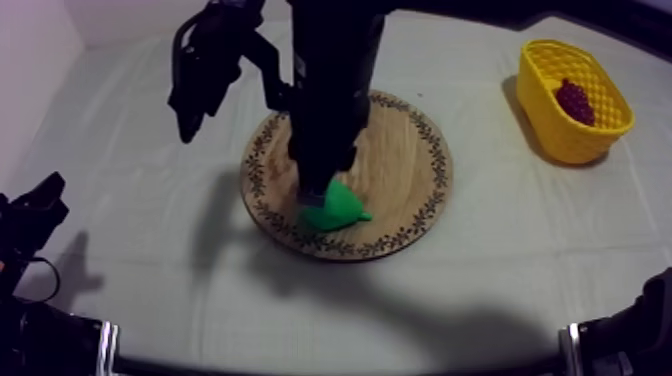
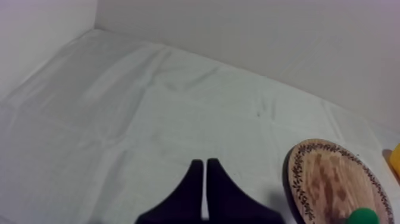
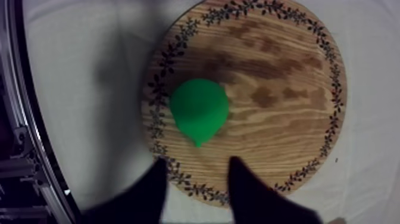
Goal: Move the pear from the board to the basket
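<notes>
The board is grainy wood, the pear smooth and matt, the cloth creased, the basket plastic-looking.

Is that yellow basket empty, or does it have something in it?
Not empty: a dark bunch of grapes lies inside the yellow basket; the pear is on the wooden board.

You will find nothing to read here: no word, number or brand on any surface. The wooden board carries a ring of leafy sprigs round its rim (ornament, not lettering), and the yellow basket has a plain lattice wall.
</notes>
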`<state>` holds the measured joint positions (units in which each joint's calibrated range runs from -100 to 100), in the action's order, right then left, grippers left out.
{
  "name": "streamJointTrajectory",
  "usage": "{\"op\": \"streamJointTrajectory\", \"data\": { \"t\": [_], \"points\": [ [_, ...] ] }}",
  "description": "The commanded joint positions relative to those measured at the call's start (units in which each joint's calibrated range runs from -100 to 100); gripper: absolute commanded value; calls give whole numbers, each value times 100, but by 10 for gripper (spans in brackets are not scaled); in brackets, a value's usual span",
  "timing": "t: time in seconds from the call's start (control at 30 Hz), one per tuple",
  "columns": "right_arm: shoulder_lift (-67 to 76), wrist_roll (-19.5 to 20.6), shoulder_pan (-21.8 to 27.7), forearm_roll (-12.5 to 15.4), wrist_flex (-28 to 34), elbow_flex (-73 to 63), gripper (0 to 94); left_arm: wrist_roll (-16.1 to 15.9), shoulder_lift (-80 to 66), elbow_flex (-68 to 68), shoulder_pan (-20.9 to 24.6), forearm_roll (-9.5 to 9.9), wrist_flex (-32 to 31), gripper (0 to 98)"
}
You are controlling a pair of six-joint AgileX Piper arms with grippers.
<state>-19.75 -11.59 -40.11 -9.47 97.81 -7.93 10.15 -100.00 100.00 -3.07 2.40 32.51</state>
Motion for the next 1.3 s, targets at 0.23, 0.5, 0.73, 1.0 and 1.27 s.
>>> {"op": "streamJointTrajectory", "data": {
  "t": [0.23, 0.5, 0.73, 1.0, 1.27],
  "points": [
    [-35, -28, 112, -15, 9, -54, 827, -1, 0, 0, -1, 2, -1, 1],
    [-129, -218, 162, 170, -59, 174, 851, -1, 0, 0, -1, 2, -1, 1],
    [-464, -315, 291, 409, -405, 279, 809, -1, 0, 0, -1, 2, -1, 1],
    [-939, -427, 390, 621, -980, 356, 747, -1, 0, 0, -1, 2, -1, 1],
    [-1345, -528, 380, 692, -1356, 416, 717, -1, 0, 0, -1, 2, -1, 1]
  ]
}}
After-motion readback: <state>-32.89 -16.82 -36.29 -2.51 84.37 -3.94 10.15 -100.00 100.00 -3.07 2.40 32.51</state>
